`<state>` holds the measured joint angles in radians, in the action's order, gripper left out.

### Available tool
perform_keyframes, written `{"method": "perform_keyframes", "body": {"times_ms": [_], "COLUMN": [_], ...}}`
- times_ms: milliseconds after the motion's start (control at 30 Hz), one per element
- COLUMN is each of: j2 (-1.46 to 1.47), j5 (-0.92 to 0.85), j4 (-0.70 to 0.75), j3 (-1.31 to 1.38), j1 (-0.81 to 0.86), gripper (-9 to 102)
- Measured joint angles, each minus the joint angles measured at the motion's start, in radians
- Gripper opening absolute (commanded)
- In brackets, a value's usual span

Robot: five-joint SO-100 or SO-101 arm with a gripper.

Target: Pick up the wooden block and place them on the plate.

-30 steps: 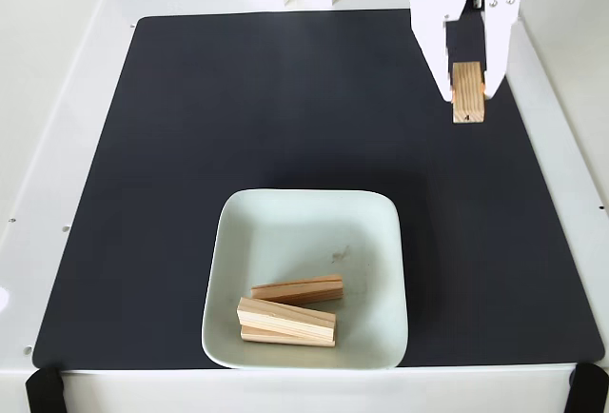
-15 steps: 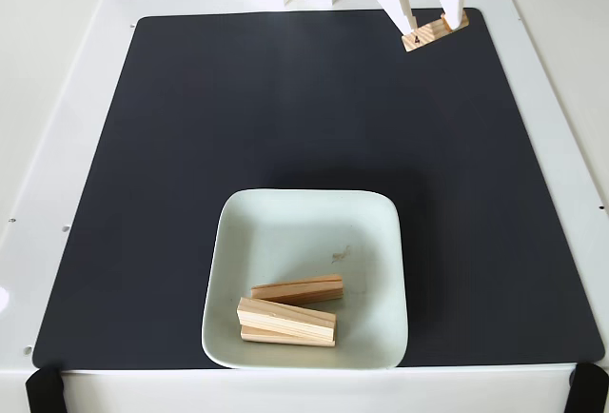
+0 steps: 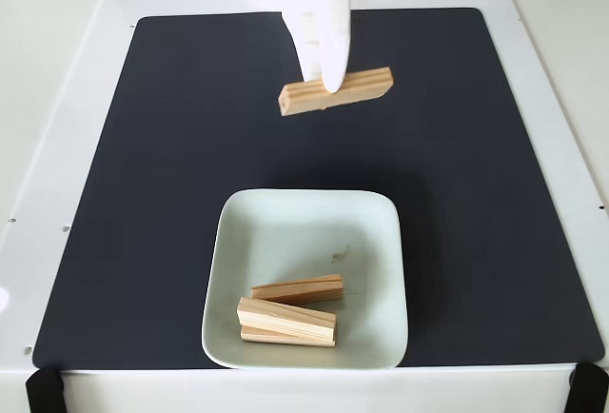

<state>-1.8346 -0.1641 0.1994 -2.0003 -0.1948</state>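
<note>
Your materials, as seen in the fixed view:
- Held block [image 3: 357, 88]: pale wood, unfinished and matt, with straight grain lines along its face.
- Plate blocks [image 3: 285, 316]: the same bare, matt wood, grain showing.
- Plate [image 3: 285, 232]: smooth and glazed-looking, with a soft sheen.
- Gripper [image 3: 328, 85]: white plastic, smooth, slightly glossy.
- Mat [image 3: 190, 166]: black, flat and matt; you cannot tell rubber from cloth.
- Table [image 3: 57, 108]: white, smooth, low sheen.
</note>
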Motion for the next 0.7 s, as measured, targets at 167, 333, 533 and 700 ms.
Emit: {"method": "perform_keyframes", "body": {"times_ms": [167, 333, 533, 700], "j2": [0.290, 0.571, 0.854, 1.005], "j5": [0.012, 0.015, 0.023, 0.132], "j4": [0.236, 0.548, 0.746, 0.762], "j3": [0.357, 0.772, 1.192, 1.387], "j1": [0.049, 0.048, 0.046, 0.046], "gripper": [-1, -1, -1, -1]}}
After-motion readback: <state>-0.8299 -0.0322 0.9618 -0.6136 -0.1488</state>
